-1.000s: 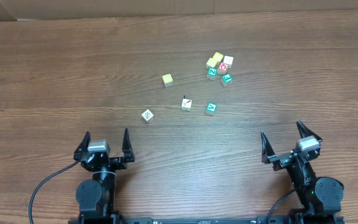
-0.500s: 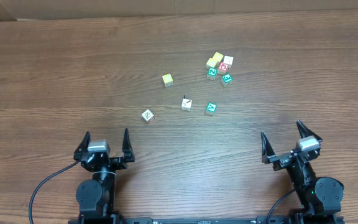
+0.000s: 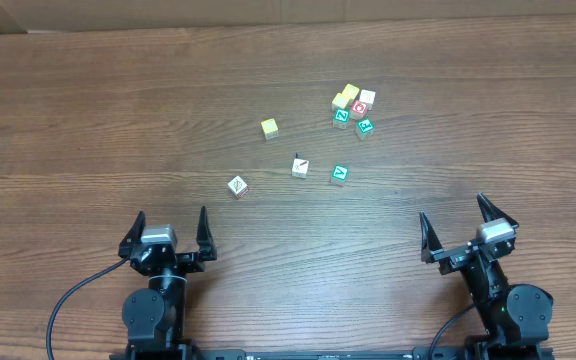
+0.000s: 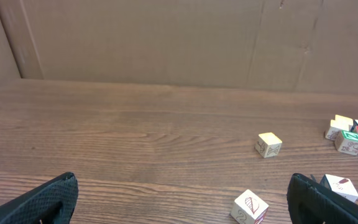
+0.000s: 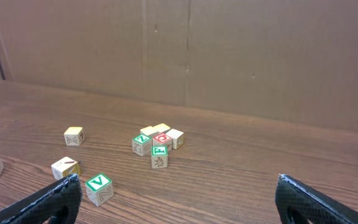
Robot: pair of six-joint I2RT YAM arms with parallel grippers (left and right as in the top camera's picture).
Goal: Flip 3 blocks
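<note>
Brown wood table [image 3: 88,110] has three little blocks [image 3: 300,167] near the middle. The left gripper [image 3: 171,218] and right gripper [image 3: 453,212] sit at the near edge, fingers wide apart, empty.

On the wooden tabletop [image 3: 88,110], three blocks sit in a loose row, apart from one another: a hatched block [image 3: 236,186], a marked block [image 3: 300,167] and a green block [image 3: 339,174]. A yellow cube [image 3: 269,128] sits beyond them, and a cluster [image 3: 353,108] of cubes farther right. The left tool [image 3: 170,225] and right tool [image 3: 455,215] stand at the near edge with jaws spread wide, holding nothing, well apart from every cube.
</note>
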